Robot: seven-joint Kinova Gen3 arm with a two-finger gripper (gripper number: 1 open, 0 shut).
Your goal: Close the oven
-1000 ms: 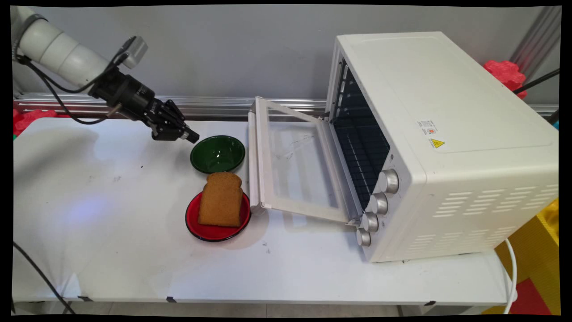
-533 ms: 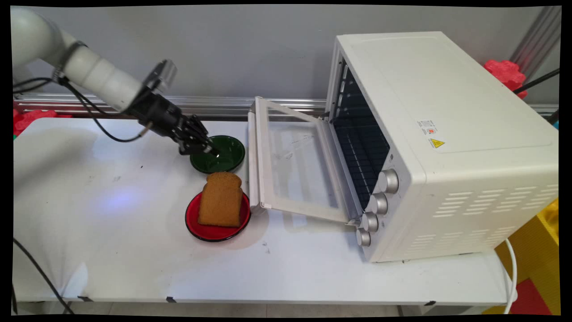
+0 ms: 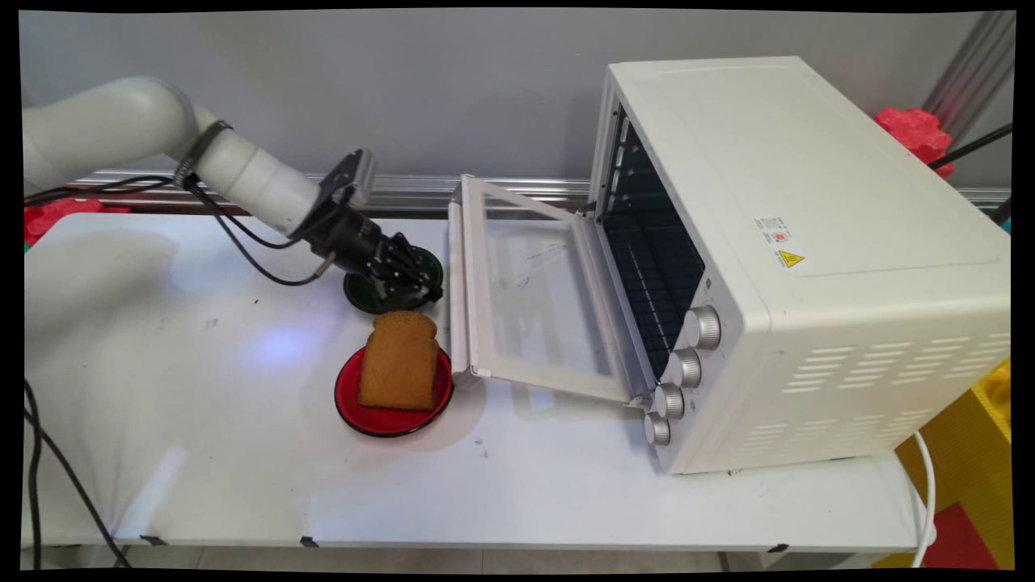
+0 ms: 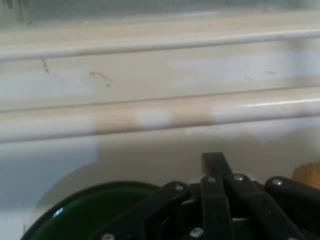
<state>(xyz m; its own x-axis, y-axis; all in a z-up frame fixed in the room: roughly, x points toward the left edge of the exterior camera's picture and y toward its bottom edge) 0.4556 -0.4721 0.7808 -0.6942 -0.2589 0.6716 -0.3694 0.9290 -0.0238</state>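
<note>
Over green bowl (image 3: 365,293) | gripper (image 3: 426,293) closed, empty | beside oven door (image 3: 534,299)

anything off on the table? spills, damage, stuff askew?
Nothing spilled or broken. The bread slice lies flat on the red plate, reaching over its back rim. The oven sits with its door hanging open. The hand is low over the green bowl.

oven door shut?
No. The toaster oven has its glass door swung down open, dark interior racks exposed.
</note>
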